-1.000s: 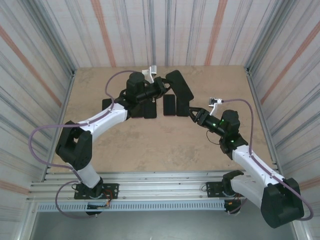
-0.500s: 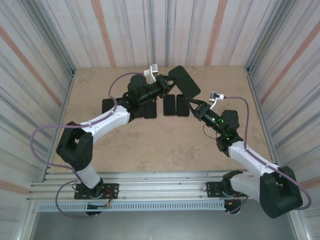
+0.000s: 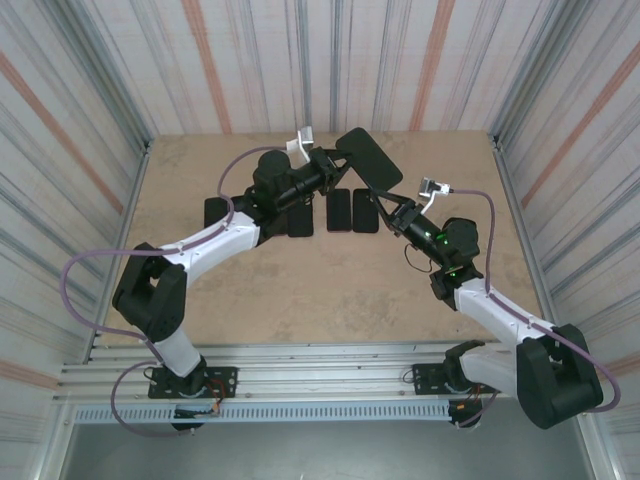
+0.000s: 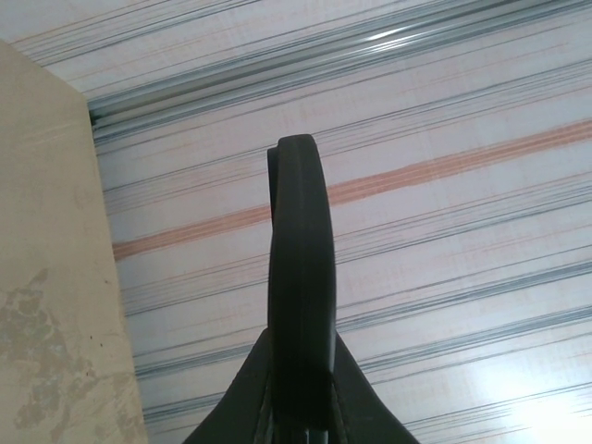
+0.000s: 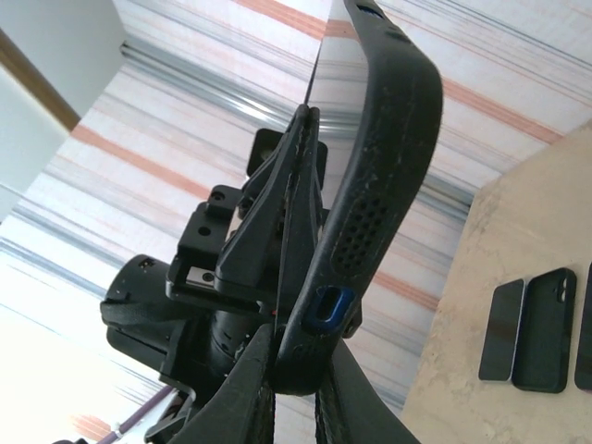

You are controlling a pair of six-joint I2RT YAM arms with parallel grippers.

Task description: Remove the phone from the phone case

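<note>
The right pincer [image 3: 393, 208] has closed on the phone case [image 5: 388, 139] (up above the desk [image 3: 300, 290]); the left pincer [image 3: 328, 168] pinches the phone [image 4: 301, 277].

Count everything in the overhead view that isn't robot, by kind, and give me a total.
Cased phone, held in the air: 1
Black phones or cases flat on the table, kind unclear: 5 in sight
Total: 6
</note>
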